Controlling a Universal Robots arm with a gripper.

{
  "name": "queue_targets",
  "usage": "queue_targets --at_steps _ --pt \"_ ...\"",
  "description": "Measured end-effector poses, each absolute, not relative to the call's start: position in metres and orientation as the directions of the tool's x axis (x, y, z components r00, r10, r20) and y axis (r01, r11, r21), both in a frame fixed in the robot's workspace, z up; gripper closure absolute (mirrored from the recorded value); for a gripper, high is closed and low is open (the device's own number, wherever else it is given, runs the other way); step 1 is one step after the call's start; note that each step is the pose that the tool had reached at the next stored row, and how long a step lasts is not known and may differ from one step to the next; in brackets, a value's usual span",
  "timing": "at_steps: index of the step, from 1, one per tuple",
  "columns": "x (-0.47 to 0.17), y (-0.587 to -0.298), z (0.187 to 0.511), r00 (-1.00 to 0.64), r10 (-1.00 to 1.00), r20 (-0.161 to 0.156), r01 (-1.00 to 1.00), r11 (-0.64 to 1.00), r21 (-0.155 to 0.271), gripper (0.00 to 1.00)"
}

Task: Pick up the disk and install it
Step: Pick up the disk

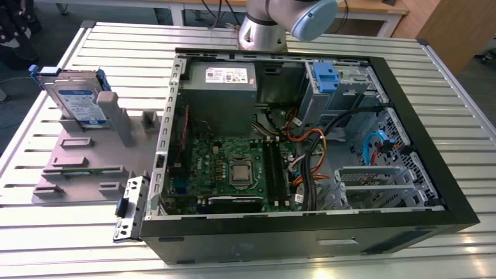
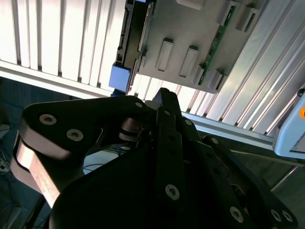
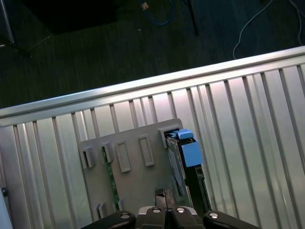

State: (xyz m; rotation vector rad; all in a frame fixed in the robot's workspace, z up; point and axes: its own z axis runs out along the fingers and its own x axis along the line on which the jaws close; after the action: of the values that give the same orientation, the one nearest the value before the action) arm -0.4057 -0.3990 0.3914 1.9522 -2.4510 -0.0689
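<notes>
The disk (image 1: 78, 102) stands in the fixture (image 1: 85, 160), exterior view's left of the case (image 1: 310, 238).

Table (image 1: 46, 232): ribbed silver metal top, bright glare on the slats near its front edge.
Floor (image 3: 95, 57): dark, beyond the table's edge in the first wrist view; blue cable (image 3: 166, 21) and white cable (image 3: 245, 31) lying loose on it.
Wooden cabinet (image 1: 453, 29): past the table's far corner, exterior view's right.
Wooden desk top (image 1: 372, 7): behind the far edge.

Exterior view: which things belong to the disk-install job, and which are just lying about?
Job: disk, standing in the grey holder; drive bay; gripper.
Just there: power supply, motherboard, cables, table.
</notes>
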Motion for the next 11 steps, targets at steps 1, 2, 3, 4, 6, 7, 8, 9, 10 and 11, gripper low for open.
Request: queue_targets --at_steps 1,2,3,4,6,7,8,9,10,11 --pt "-0.4057 -0.399 0.3914 -0.222 -0.975 -0.022 -0.974 0.221 0.039 0.89" --pt "-0.4056 -0.399 0.3914 -0.22 -0.975 -0.022 -0.975 0.219 0.039 0.89" --pt "-0.4057 -0.399 0.3914 -0.219 -0.976 -0.022 -0.975 0.218 0.039 0.89" --pt "-0.4056 -0.399 0.3914 -0.217 -0.976 -0.022 -0.976 0.216 0.039 0.89" --pt "-0.4056 -0.399 0.3914 -0.213 -0.977 -0.022 -0.976 0.212 0.039 0.89" --pt "-0.4056 -0.399 0.3914 -0.211 -0.977 -0.022 -0.977 0.21 0.039 0.89" --pt "-0.4056 -0.399 0.3914 -0.209 -0.978 -0.022 -0.977 0.208 0.039 0.89" --pt "-0.4056 -0.399 0.3914 -0.207 -0.978 -0.022 -0.978 0.207 0.039 0.89" --pt "-0.4056 -0.399 0.3914 -0.206 -0.978 -0.022 -0.978 0.205 0.039 0.89" --pt "-0.4056 -0.399 0.3914 -0.204 -0.979 -0.022 -0.978 0.203 0.039 0.89"
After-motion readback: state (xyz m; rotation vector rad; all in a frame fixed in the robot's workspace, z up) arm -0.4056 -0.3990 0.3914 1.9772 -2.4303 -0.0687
